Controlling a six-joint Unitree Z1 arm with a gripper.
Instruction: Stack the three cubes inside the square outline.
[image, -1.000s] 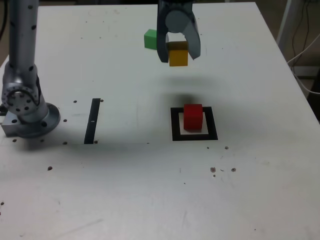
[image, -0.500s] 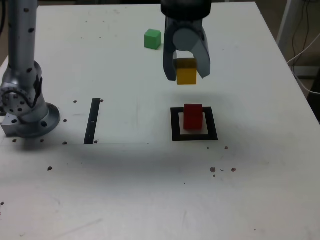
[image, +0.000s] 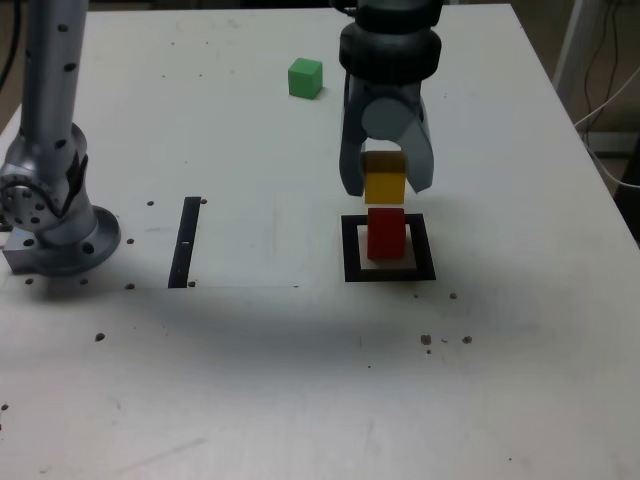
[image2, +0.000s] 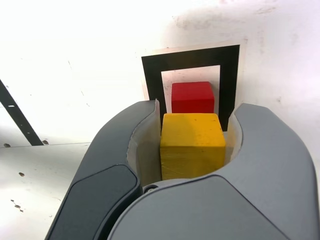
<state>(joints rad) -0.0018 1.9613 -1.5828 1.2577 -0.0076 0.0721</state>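
Yellow small solid cube (image: 384, 187) sits pinched in the grey fingers (image: 352, 170), just above the red small cube (image: 386, 233) inside the black square outline (image: 350, 250).

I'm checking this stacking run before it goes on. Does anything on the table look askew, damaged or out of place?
Nothing stands out. The small red cube sits squarely inside the black square outline, the yellow cube is held straight in the grey gripper just above it, and the green cube waits upright farther back.
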